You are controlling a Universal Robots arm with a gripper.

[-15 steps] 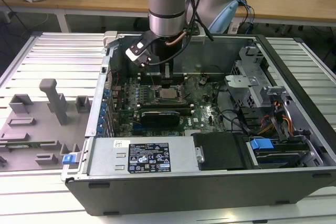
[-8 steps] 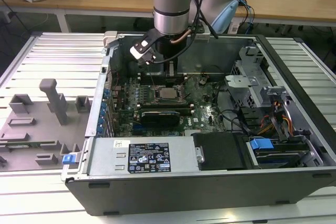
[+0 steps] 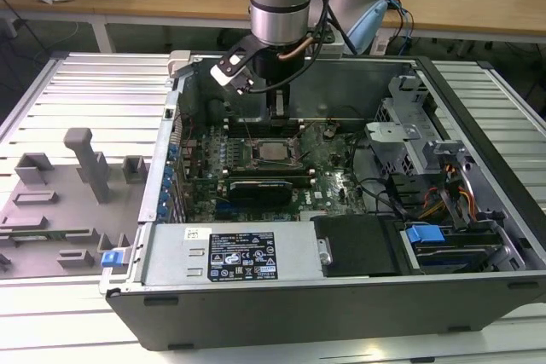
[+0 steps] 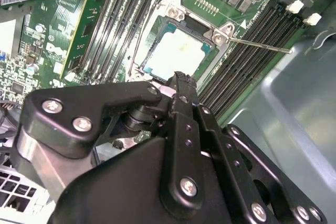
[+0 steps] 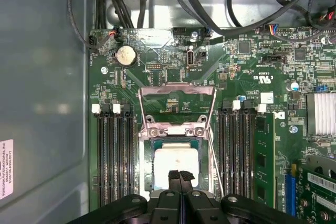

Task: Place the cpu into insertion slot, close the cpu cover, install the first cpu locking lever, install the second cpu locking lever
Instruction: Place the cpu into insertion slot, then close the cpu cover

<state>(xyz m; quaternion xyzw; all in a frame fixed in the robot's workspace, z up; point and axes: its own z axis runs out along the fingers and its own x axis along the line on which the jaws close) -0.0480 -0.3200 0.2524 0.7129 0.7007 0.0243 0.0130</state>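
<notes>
Already seated, the cpu lies flat in the insertion slot near the middle of the green board, its pale metal top facing up. It is square, so it has no long side, and its edges run in line with the black memory slots that flank the socket on two sides. Any writing on its top cannot be made out. The cpu cover is swung open. Its hinged edge sits at the socket beside two screws, and its free edge points away from the chip toward the round coin battery, with the board showing through its window. A thin locking lever stands unhooked and sticks out sideways across the memory slots. The pincer hangs just over the edge of the chip farthest from the hinge, its two black fingers pressed together with nothing between them. Whether the tips touch the chip cannot be told. In the exterior view the arm reaches down into an open computer case lying on its side on a ribbed metal desk. A black printed label sits on the silver power supply at the near wall, and a white printed sticker is on the case wall. Grey fixture blocks stand on the desk toward the exterior view's left.
</notes>
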